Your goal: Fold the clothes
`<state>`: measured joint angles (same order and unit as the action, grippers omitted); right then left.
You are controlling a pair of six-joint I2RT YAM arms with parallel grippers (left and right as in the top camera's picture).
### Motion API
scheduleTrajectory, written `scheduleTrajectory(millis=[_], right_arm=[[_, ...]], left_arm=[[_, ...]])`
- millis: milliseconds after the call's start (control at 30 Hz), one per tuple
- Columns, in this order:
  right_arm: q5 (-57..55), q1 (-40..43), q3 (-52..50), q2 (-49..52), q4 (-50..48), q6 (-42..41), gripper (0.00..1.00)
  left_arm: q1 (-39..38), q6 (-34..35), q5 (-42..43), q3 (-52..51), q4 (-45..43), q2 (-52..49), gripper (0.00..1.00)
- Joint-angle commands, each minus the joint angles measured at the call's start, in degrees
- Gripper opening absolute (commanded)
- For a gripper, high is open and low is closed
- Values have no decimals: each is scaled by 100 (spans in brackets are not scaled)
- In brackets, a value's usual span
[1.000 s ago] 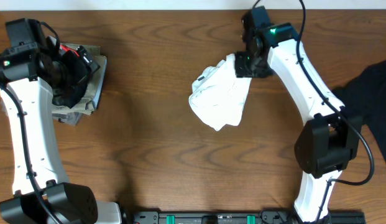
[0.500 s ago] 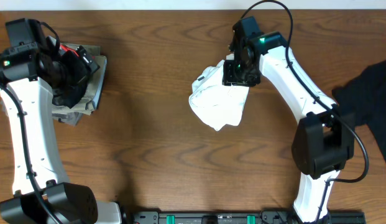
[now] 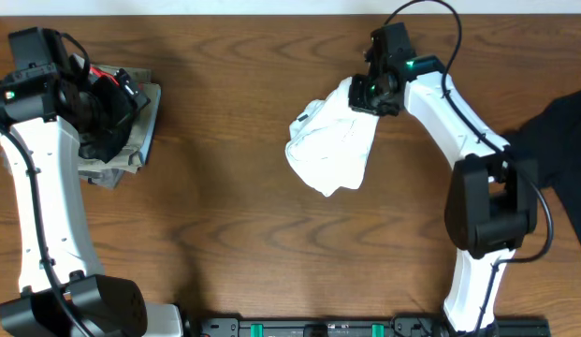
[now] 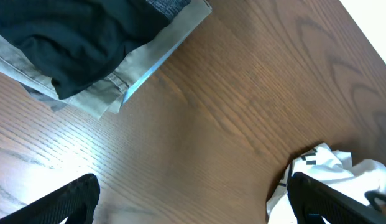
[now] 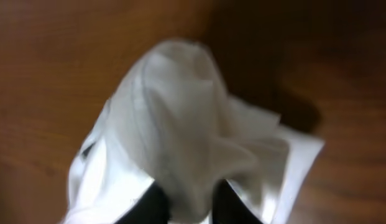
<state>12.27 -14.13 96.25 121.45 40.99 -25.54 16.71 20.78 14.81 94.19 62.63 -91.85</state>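
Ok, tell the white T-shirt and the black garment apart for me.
The white T-shirt lies bunched mid-table; the black garment lies at the right edge, cut off by the frame. The right gripper pinches the T-shirt's top edge; no gripper holds the black garment. Both are cloth on the wooden table.

Even light overhead, a sharp left wrist view, a dim and smeared right wrist view.
Overhead, the table [image 3: 243,234] is evenly and warmly lit and its grain is crisp; a faint, soft shadow lies just right of the left arm [image 3: 42,215]. The shirt [image 3: 332,150] is bright, with pale but readable folds, while the black garment [image 3: 557,140] is a flat dark mass without detail. In the left wrist view the grain is sharp, the top right corner is blown out white, and the left fingers [image 4: 62,202] are dark and soft-edged. The right wrist view is dim and blurred all over, with a heavy shadow up right of the cloth and the right fingers [image 5: 152,202] mere dark smudges.
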Motion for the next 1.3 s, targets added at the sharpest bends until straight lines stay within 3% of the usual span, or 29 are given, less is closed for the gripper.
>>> scheduleTrajectory(millis=[0,333,367,433,600,1000,1133,1267], right_arm=[[-2,168,-37,393,-153,-59,2],[-658,446,94,575,-389,208,2],[-774,450,118,575,-354,208,8],[-1019,459,160,575,-264,345,32],[-1497,481,566,564,450,352,56],[-796,199,3510,413,2964,501,59],[-48,-122,3665,415,3049,793,59],[210,-581,3405,431,3193,1196,51]], left_arm=[[15,-76,-57,-26,13,-66,98],[15,-76,-57,-26,13,-66,98],[15,-79,-57,-26,13,-66,98],[15,-76,-59,-26,13,-66,98],[15,-76,-57,-26,13,-66,98],[15,-76,-57,-26,13,-66,98],[15,-76,-57,-26,13,-66,98],[15,-79,-57,-26,15,-66,98]])
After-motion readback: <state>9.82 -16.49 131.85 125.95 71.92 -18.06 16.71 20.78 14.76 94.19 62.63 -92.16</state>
